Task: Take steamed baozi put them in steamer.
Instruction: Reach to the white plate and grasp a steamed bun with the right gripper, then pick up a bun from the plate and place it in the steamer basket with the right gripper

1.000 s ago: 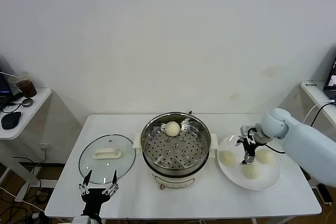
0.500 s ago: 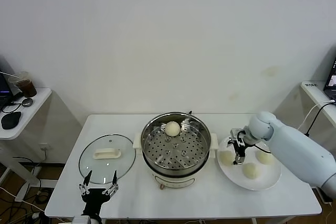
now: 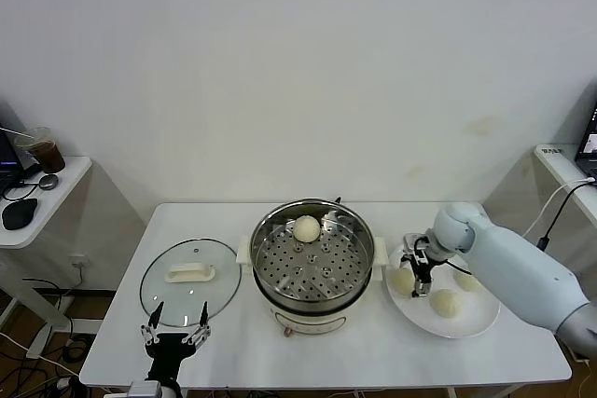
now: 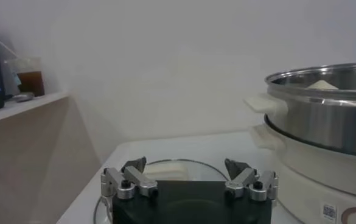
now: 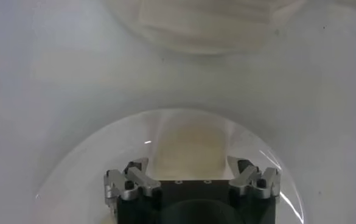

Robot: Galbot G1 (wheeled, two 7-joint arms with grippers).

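Shiny round steel steamer [image 3: 312,267], frame centre, holds one pale cream baozi [image 3: 306,227]; three more sit on flat white plate [image 3: 466,322], lower right. Right gripper [image 3: 419,272], claw apart, hovers over leftmost bun [image 3: 403,281]. Left gripper [image 3: 174,336] parked lower left, apart. Roughly a quarter done.

No readable words, brands or numbers anywhere, small square code-like sticker [image 4: 328,211] on the cream base of the steamer [image 4: 324,115], its pattern too small to make out, faint dark marking on the far right shelf [image 3: 560,150], illegible
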